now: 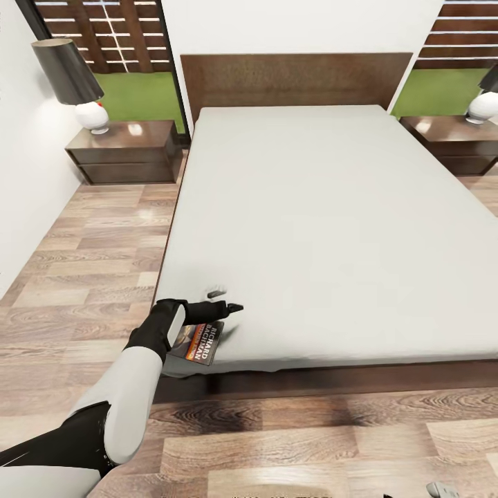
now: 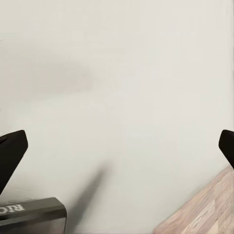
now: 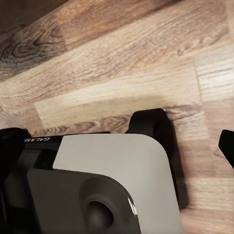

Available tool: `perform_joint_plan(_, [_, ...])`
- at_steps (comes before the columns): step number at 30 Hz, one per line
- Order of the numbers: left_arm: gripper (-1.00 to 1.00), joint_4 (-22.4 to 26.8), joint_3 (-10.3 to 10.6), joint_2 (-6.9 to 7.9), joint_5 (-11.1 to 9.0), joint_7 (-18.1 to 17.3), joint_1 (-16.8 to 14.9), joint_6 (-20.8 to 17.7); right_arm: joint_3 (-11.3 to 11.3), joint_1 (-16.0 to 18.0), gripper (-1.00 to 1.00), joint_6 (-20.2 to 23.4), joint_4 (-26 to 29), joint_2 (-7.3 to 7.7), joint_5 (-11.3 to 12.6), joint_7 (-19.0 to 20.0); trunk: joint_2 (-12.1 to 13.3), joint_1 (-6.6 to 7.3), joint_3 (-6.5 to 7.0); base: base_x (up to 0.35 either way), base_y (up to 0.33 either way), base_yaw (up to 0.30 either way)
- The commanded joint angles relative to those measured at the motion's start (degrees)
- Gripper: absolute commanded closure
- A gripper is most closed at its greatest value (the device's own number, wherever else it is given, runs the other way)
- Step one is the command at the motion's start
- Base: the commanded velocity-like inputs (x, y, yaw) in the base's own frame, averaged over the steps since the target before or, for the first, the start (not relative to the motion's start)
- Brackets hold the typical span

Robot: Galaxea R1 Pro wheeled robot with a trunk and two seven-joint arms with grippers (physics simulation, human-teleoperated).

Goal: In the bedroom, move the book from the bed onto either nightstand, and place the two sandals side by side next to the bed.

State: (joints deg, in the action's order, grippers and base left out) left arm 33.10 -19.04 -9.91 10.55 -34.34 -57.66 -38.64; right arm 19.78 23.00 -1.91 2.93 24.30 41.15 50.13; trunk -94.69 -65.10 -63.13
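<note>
Left gripper [image 1: 220, 297] over the book [image 1: 200, 342]
Its fingers [image 1: 232, 306] are spread wide above the bed [image 1: 325, 228], gripping nothing.

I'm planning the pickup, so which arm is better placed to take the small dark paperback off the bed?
The left. Its gripper is open right over the dark paperback with the orange-red cover picture at the light-grey mattress's near corner. The right wrist view shows wood-plank floor and the robot's own body, away from the bed.
</note>
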Motion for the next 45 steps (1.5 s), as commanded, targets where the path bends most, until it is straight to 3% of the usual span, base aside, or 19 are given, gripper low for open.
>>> perform_joint_plan(1, [-1.0,0.0,-0.4,-0.09,1.8,-0.3,0.0,-0.1,0.5,0.0,-1.0,-0.2,0.0,0.01,0.4,0.1,0.0,0.01,-0.05,-0.108,0.0,0.0])
perform_joint_plan(35, [-1.0,0.0,-0.4,-0.09,1.8,-0.2,0.0,-0.2,0.5,0.0,-1.0,-0.2,0.0,0.0,0.3,0.1,0.0,0.01,-0.05,-0.015,0.0,0.0])
perform_joint_plan(45, [-1.0,0.0,-0.4,-0.09,1.8,-0.2,0.0,-0.2,0.5,0.0,-1.0,-0.2,0.0,0.0,0.3,0.1,4.0,2.2,1.75,0.0,0.0,0.0])
